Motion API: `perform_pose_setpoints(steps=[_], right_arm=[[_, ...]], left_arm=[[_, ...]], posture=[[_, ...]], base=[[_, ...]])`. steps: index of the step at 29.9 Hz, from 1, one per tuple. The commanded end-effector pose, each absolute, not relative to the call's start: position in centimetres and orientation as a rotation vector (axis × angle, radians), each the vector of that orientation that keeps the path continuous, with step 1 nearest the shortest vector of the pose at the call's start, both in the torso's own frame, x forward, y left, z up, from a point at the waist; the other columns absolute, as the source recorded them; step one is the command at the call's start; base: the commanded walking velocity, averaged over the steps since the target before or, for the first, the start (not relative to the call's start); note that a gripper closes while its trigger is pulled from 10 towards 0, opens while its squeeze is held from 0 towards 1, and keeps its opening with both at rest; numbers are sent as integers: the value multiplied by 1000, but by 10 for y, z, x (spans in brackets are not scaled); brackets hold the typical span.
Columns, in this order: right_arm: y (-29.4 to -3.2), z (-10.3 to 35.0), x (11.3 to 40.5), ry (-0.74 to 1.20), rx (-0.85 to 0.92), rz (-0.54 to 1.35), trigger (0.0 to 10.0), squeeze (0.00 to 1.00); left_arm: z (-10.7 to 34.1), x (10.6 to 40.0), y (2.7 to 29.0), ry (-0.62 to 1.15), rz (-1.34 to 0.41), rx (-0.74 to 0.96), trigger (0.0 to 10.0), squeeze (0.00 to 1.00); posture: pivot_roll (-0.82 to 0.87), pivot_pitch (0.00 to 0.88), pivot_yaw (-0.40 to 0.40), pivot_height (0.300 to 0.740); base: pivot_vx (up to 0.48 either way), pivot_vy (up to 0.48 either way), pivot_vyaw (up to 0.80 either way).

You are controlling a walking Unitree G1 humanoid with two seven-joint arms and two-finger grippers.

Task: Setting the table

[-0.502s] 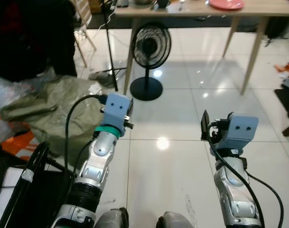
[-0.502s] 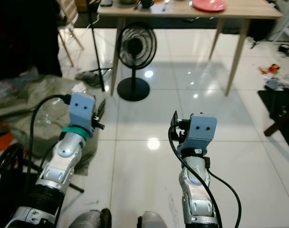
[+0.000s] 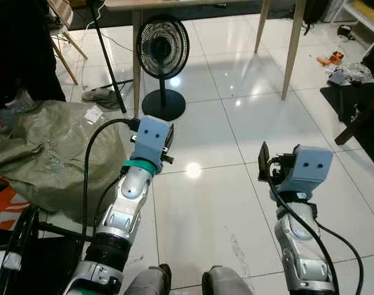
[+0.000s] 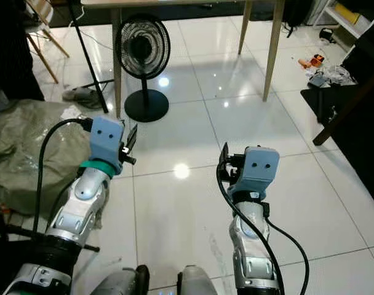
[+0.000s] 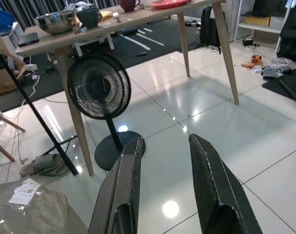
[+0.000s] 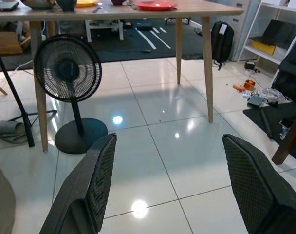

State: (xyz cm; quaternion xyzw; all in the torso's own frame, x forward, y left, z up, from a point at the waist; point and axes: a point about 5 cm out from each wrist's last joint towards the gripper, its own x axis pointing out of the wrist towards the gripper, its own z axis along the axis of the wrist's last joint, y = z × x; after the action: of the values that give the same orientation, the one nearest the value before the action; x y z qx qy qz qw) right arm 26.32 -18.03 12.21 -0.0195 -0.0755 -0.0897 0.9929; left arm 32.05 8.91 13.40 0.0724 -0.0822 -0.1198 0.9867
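Note:
A light wooden table (image 5: pixel 138 19) stands ahead on a glossy white tiled floor. On it are a metal bowl (image 5: pixel 55 22), a dark mug (image 5: pixel 88 17), a maroon cup (image 5: pixel 130 4) and a red plate (image 6: pixel 155 5). My left gripper (image 5: pixel 165 141) is held out in front of me, well short of the table. It is open and holds nothing. My right gripper (image 6: pixel 170 140) is raised beside it, open wider and also holding nothing. The head views show both arms with their blue wrist blocks (image 3: pixel 154 140) (image 3: pixel 310 169) over the floor.
A black pedestal fan (image 3: pixel 162 55) stands by the table's left leg (image 3: pixel 138 55). Beside it is a black stand pole (image 3: pixel 107 55). A grey-green sack (image 3: pixel 45 153) lies at my left. Small clutter (image 3: pixel 344 67) and dark furniture (image 3: pixel 365 104) are at the right.
The whole picture has shifted: the tabletop has slid to the top edge of the head views and the fan sits higher and further left. Both arms keep the same pose.

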Motion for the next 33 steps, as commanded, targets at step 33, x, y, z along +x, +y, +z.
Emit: perform_pose_setpoints(steps=[33], right_arm=[[-180,112,261,-111,-58,-177,10000,0]], left_arm=[[118,317,99,-85,-217,164,10000,0]], posture=[[-134,0,61,740]], base=[[0,0,0]])
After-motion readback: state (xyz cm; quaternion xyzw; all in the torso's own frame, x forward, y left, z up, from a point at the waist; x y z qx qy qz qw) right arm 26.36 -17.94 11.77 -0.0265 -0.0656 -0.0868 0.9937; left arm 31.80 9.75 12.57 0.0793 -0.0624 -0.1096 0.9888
